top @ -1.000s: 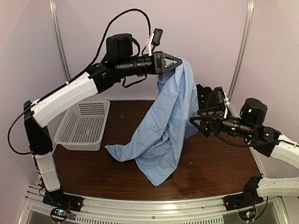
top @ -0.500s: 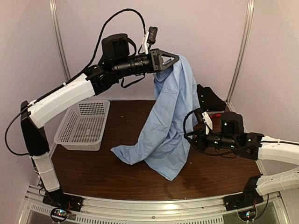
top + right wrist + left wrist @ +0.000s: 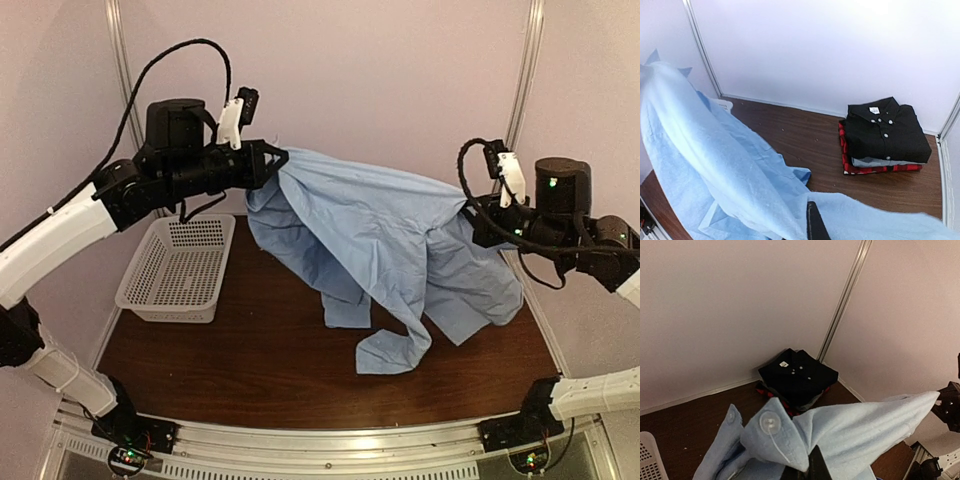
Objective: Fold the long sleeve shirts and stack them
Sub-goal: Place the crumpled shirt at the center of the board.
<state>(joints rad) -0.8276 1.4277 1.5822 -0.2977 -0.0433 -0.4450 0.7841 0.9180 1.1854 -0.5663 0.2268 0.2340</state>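
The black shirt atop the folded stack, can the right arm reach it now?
Probably not: the right gripper is shut on the light blue shirt stretched to the left gripper. The black shirt lies uncovered.

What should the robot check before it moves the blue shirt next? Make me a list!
1. Left gripper shut on the light blue shirt: ok.
2. Right gripper shut on its other end: ok.
3. Shirt hanging smooth: not ok, its lower part droops bunched onto the table.
4. White basket apart from the cloth: ok.
5. Folded stack tidy, black shirt on top: ok.
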